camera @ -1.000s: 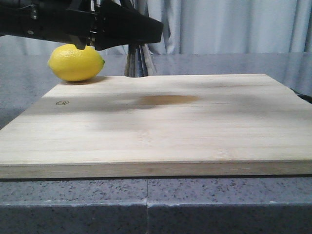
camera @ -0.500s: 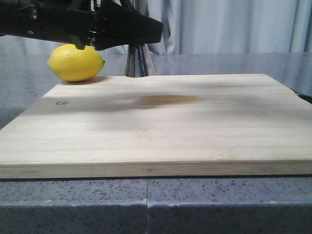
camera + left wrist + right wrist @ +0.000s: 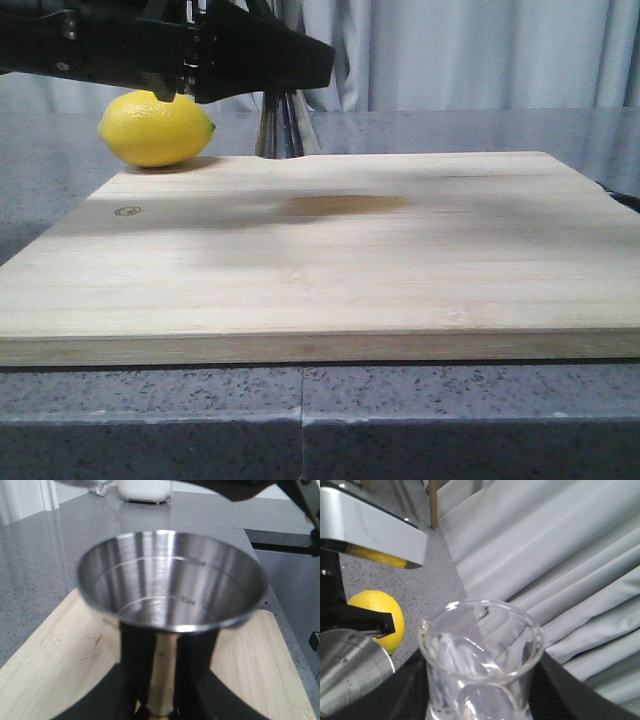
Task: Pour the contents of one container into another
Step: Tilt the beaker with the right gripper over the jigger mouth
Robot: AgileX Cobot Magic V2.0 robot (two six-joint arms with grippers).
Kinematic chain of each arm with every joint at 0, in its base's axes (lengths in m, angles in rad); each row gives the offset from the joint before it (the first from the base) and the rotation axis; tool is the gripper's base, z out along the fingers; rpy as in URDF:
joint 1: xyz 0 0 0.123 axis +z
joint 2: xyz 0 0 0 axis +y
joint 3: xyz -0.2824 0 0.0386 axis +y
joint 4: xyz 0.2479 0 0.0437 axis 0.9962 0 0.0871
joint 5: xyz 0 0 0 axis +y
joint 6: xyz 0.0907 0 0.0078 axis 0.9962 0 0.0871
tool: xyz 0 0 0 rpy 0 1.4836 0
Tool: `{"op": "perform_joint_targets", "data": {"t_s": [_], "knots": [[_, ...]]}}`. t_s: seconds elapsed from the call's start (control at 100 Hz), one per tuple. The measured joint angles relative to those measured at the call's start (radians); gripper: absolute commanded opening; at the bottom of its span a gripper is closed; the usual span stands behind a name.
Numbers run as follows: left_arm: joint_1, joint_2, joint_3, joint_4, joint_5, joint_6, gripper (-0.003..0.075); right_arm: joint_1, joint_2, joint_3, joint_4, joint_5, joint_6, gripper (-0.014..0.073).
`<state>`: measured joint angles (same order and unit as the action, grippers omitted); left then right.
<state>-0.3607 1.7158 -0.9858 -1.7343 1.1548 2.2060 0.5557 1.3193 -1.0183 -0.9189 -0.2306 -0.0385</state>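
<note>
- A lemon [image 3: 156,128] lies on the grey speckled counter [image 3: 40,180] at the far left, just behind the back left corner of the wooden cutting board [image 3: 330,250].
- A small stamped logo [image 3: 127,211] sits near the board's left edge; it is too small to read.
- The left gripper [image 3: 155,700] is clamped on the narrow waist of the steel jigger [image 3: 170,585], which stands upright with its wide cup open to the wrist camera. In the front view only the jigger's lower part shows, held over the board's back edge, under a dark arm.
- Inside the cup two engraved measure rings carry small figures; the print is blurred and I cannot read it.
- A brownish stain [image 3: 345,205] marks the board right of the logo, toward its back middle.
- The right gripper [image 3: 480,700] grasps the clear glass beaker [image 3: 480,655] near its base. The beaker's rim and pouring lip face the wrist camera, with the jigger's steel side and the lemon close by in that view. No printing on the glass can be read.
- Grey curtains [image 3: 480,55] hang behind the counter.
</note>
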Motion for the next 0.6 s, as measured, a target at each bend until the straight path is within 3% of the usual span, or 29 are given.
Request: {"op": "perform_joint_targets", "data": {"t_s": [0.6], "knots": [[0.000, 0.000, 0.000, 0.000, 0.000, 0.000, 0.0059, 0.000, 0.000, -0.004, -0.102, -0.005, 0.000, 0.0255]]}}
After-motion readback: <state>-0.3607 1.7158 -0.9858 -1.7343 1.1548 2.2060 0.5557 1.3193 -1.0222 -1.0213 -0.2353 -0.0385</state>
